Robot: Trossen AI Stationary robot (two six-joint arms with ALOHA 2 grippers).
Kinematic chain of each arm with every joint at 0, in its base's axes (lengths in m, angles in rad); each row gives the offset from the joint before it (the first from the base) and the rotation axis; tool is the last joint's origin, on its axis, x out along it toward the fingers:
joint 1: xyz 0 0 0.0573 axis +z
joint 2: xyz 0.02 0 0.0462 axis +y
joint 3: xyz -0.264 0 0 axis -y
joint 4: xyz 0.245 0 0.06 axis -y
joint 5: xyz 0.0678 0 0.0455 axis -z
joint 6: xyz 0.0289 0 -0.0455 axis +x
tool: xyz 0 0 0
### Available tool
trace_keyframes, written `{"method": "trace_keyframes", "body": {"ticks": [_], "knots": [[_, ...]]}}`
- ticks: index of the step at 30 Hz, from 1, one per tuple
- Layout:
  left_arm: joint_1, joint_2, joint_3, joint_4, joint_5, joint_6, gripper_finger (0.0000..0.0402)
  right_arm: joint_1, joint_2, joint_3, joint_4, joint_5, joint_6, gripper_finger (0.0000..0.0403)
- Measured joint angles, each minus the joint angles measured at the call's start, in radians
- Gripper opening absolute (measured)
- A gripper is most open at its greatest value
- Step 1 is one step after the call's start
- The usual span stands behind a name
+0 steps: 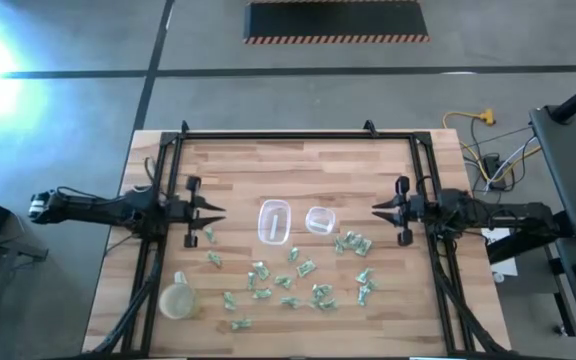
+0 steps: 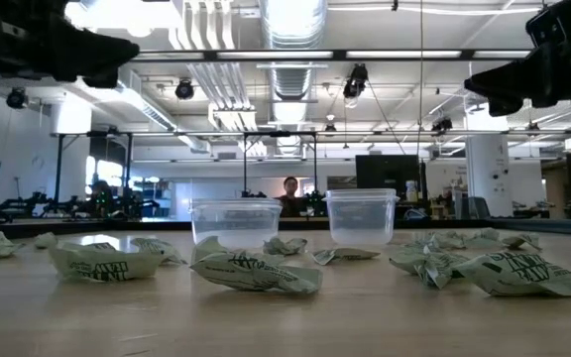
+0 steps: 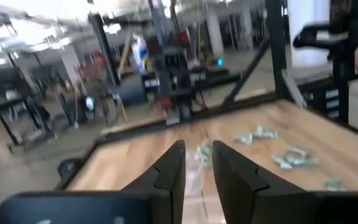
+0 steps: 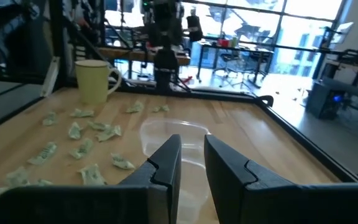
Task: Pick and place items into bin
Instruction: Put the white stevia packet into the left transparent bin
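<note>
Several small pale-green and white crinkly items (image 1: 288, 285) lie scattered on the near half of the wooden table (image 1: 238, 165); they also show in the low view (image 2: 256, 270) and the right wrist view (image 4: 82, 146). Two clear containers stand upright at mid-table, a larger one (image 1: 274, 221) and a smaller one (image 1: 320, 220). My left gripper (image 1: 218, 212) hovers level at the table's left, pointing at the containers, its fingers (image 3: 197, 146) a narrow gap apart and empty. My right gripper (image 1: 376, 208) hovers level at the right, facing it, its fingers (image 4: 192, 140) likewise a little apart and empty.
A pale yellow mug (image 1: 177, 298) stands near the table's front left corner. A black frame (image 1: 288, 135) runs around the table's far edge and sides. In the low view both arms hang well above the items, and a person (image 2: 290, 188) shows far off in the room.
</note>
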State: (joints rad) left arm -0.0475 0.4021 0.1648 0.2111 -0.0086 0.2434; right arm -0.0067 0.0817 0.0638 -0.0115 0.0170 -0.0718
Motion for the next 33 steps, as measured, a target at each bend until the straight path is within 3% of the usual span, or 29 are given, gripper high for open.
{"method": "trace_keyframes", "body": {"ticks": [6, 12, 18, 26, 33], "knots": [[0.000, 0.213, 0.142, -0.146, -0.153, 0.005, 0.0063, 0.000, 0.026, 0.062, -0.068, -0.015, -0.020, 0.0061], [0.000, 0.385, 0.334, -0.524, -0.210, -0.063, 0.0063, 0.000, 0.051, 0.111, -0.131, -0.015, 0.016, 0.0061], [0.000, 0.521, 0.521, -0.957, -0.198, -0.287, 0.0063, 0.000, 0.080, 0.111, -0.133, -0.017, 0.019, 0.0061], [-0.001, 0.632, 0.562, -1.085, -0.126, -0.344, 0.0063, 0.000, 0.156, 0.111, -0.125, -0.018, 0.020, 0.0061], [-0.001, 0.705, 0.578, -1.092, -0.054, -0.533, 0.0063, 0.000, 0.224, 0.110, -0.060, -0.018, 0.020, 0.0061]]}}
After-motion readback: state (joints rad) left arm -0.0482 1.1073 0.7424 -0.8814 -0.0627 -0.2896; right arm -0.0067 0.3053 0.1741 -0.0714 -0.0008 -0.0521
